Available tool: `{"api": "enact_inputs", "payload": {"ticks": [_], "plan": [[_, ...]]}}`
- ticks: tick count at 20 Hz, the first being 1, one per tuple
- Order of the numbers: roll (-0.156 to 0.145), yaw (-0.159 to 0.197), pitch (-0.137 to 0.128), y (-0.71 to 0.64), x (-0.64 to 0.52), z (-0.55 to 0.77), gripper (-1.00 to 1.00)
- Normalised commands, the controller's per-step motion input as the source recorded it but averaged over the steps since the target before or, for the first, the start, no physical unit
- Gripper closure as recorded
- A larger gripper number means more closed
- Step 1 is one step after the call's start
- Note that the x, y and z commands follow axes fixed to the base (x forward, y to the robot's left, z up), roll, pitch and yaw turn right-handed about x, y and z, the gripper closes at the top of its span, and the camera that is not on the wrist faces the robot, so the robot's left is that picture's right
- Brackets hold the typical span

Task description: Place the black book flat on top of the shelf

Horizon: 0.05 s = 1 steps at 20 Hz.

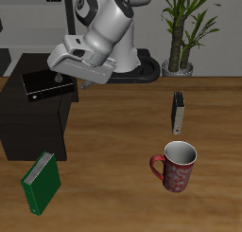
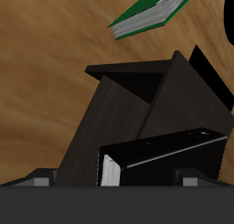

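Observation:
The black book (image 1: 43, 83) lies flat on top of the shelf (image 1: 33, 127), the low dark cabinet at the table's side. My gripper (image 1: 68, 80) hovers just over the book's edge, at the shelf's corner nearest the table's middle. In the wrist view the book (image 2: 164, 153) lies close below on the shelf (image 2: 128, 100). My fingertips (image 2: 37, 178) stand wide apart, and nothing is held between them. My gripper (image 2: 111, 180) is open.
A green book (image 1: 40, 184) lies on the table in front of the shelf, also in the wrist view (image 2: 151, 13). A small grey-black book (image 1: 178, 113) stands farther over. A red mug (image 1: 176, 167) sits near the front edge. A potted plant (image 1: 184, 32) stands at the back.

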Motion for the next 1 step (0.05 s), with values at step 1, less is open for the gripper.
{"api": "enact_inputs", "payload": {"ticks": [1], "plan": [[0.0, 0.0, 0.0, 0.0, 0.0, 0.0, -1.0]]}}
